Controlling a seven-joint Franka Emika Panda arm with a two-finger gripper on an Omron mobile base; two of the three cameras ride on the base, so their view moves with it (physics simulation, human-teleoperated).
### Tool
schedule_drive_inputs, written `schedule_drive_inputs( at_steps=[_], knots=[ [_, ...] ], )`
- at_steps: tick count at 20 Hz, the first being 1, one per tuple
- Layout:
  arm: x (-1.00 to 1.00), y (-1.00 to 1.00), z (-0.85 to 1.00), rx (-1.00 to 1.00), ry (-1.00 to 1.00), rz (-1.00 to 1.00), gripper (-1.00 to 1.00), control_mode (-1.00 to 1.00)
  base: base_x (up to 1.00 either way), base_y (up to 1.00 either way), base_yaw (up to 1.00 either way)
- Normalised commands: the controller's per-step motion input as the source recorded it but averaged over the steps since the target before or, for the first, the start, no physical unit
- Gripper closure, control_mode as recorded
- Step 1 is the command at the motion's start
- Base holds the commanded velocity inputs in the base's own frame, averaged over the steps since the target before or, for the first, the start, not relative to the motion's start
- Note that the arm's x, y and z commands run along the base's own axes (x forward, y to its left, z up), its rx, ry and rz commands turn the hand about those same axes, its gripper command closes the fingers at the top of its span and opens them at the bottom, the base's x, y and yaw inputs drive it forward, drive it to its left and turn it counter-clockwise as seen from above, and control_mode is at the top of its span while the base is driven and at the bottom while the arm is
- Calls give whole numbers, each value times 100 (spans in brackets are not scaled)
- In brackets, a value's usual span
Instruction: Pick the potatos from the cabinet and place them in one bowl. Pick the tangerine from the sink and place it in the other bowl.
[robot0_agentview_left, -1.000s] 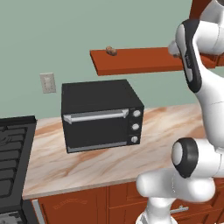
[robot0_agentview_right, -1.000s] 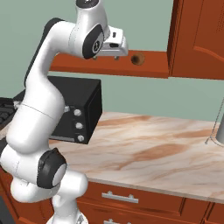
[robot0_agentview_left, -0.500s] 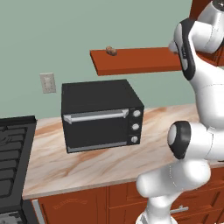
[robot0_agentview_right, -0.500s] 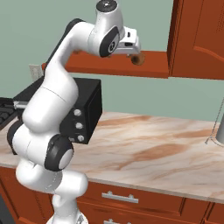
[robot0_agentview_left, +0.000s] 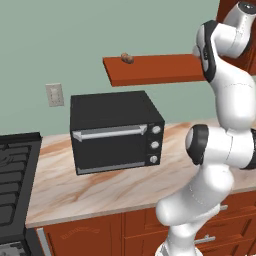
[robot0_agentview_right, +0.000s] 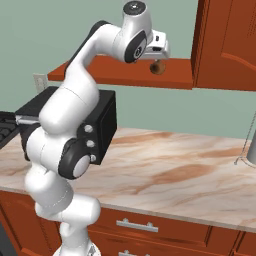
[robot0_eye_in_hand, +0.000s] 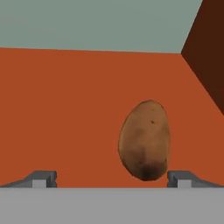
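Note:
One of the potatos (robot0_eye_in_hand: 144, 140) lies on the cabinet's open shelf board (robot0_eye_in_hand: 65, 109), close to the dark cabinet side wall (robot0_eye_in_hand: 210, 52). My gripper (robot0_eye_in_hand: 113, 179) is open. The potato sits just ahead of the fingertips (robot0_eye_in_hand: 181, 178), nearer the right one and untouched. From the right base view, the gripper (robot0_agentview_right: 158, 56) hangs directly over this potato (robot0_agentview_right: 158, 67) beside the cabinet door (robot0_agentview_right: 225, 45). A second potato (robot0_agentview_left: 127, 58) rests at the left end of the shelf (robot0_agentview_left: 155, 70). The bowls, the sink and the tangerine are out of view.
A black toaster oven (robot0_agentview_left: 115, 131) stands on the marble counter (robot0_agentview_left: 100, 190) under the shelf. A black stove (robot0_agentview_left: 12, 175) lies to the left. A wall outlet (robot0_agentview_left: 54, 94) is behind. A silver faucet part (robot0_agentview_right: 247, 150) shows at the right edge.
The arm has swung right along the shelf, carrying the open hand from left of the potato near the cabinet to right over it. Neither potato has moved.

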Motion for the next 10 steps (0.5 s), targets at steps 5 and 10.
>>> schedule_drive_inputs(
  at_steps=[5,10],
  knots=[
    [47,-22,0,0,0,-3,-100,-100,0,0,0],
    [44,-25,0,0,0,-2,-100,-100,0,0,0]
  ],
)
